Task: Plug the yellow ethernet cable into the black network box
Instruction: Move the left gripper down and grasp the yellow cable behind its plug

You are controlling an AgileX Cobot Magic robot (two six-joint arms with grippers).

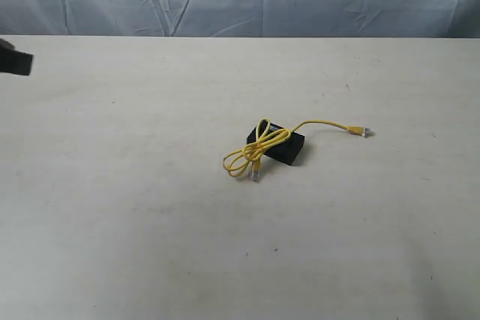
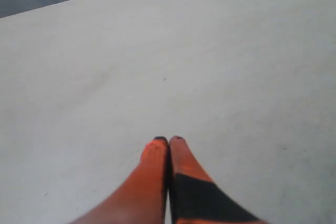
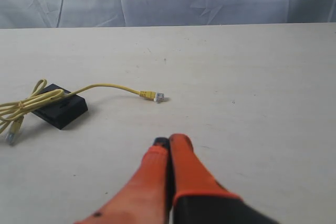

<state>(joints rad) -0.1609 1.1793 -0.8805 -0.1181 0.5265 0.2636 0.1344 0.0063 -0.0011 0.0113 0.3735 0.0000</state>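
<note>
The black network box [image 1: 279, 148] is sitting near the middle of the bench [image 1: 112, 207]. The yellow ethernet cable [image 1: 257, 149] is lying across it, loops spilling toward eight o'clock and one plug [image 1: 360, 132] trailing toward three o'clock. The right pincer [image 3: 169, 141], fingers pressed together, is pointing toward that plug. The left pincer [image 2: 168, 139], likewise closed, is angling down over the bench

One yellow ethernet cable [image 1: 262, 143], one black network box [image 1: 293, 148], one table [image 1: 112, 200]

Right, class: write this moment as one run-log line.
stage: not started | yellow ethernet cable: loops draped over black network box, unplugged | left fingers: shut, empty | right fingers: shut, empty
</note>
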